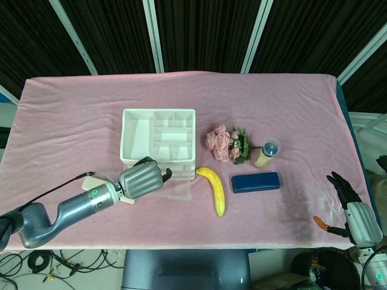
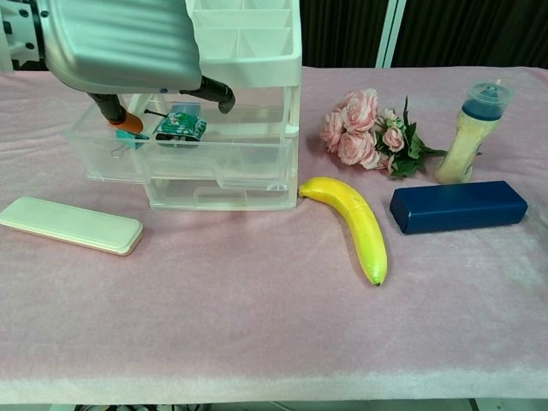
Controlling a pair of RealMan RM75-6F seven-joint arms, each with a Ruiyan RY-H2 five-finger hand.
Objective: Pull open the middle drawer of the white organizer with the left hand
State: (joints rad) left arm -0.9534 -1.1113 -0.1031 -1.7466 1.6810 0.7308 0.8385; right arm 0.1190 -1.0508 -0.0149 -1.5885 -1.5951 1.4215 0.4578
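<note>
Halfway out already, the clear plastic middle drawer (image 2: 184,154) of the white plastic organizer (image 1: 158,134) sits under my left hand (image 1: 143,179). I can't tell whether those fingers grip its rim; next I'd draw it toward the desk's front edge.

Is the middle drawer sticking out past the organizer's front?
Yes, the middle drawer juts forward beyond the white organizer, its contents exposed.

The white organizer (image 1: 159,134) is standing upright just beyond the left hand (image 1: 141,180), its divided top tray facing up. Its clear middle drawer (image 2: 184,152) is sticking out toward the hand, partly under the hand's fingers, and is holding a small green packet (image 2: 179,125) directly below them.
</note>
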